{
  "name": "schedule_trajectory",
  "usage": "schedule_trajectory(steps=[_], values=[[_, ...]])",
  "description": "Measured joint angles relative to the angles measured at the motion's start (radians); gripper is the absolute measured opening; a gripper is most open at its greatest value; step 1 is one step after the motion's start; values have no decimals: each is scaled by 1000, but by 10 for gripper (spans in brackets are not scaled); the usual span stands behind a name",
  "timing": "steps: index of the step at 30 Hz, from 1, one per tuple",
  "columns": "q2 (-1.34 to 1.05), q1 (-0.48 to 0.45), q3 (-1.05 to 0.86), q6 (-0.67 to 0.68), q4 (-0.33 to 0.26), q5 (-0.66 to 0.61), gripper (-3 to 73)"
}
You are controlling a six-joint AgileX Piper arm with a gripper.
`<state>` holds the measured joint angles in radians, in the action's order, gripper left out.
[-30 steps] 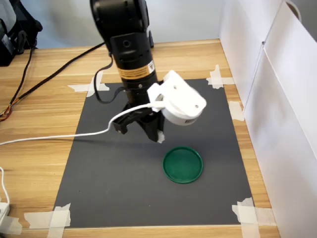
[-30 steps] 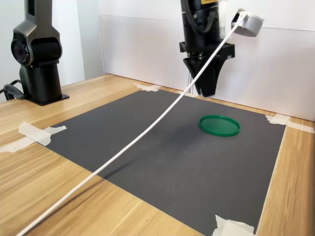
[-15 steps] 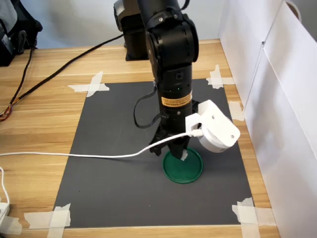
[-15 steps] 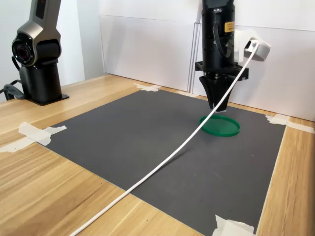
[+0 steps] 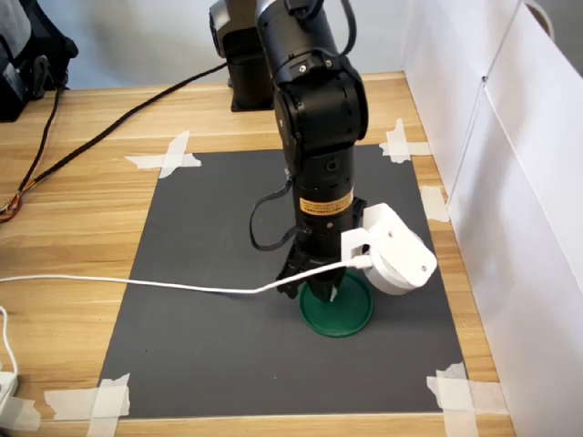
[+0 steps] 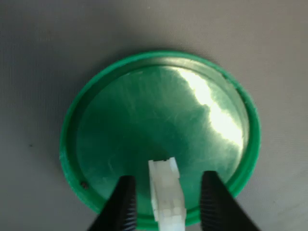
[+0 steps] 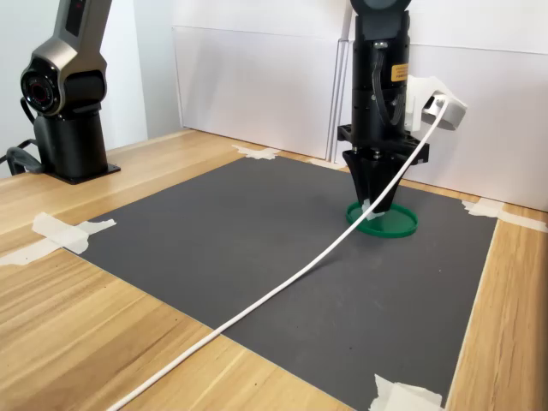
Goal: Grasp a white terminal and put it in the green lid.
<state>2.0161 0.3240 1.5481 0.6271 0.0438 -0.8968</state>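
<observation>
Lying loose between parted fingers of gripper [image 6: 166, 204], white terminal [image 6: 165, 197] near green lid [image 6: 159, 130]'s six o'clock rim; pointing straight down

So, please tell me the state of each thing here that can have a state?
Small white plastic terminal: between the fingers, over the lid's floor; contact with either unclear.
Round dark green plastic lid: flat on the mat, rim up.
Black gripper: open, low over the lid.
</observation>
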Motion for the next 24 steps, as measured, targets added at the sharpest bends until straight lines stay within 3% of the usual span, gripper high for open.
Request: schedule_trajectory(steps=[5,10,14,16,19,22,24], values=[[-16,0,0,-12,-5,24,456],[-138,0,-1,-15,-33,33,467],[-263,0,-34,-15,-44,64,389],[-371,0,-88,-15,-44,104,268],[-450,-4,-136,-17,-44,144,163],[-622,-50,-241,-44,-93,253,8],[-712,-94,-298,-86,-122,332,-9]])
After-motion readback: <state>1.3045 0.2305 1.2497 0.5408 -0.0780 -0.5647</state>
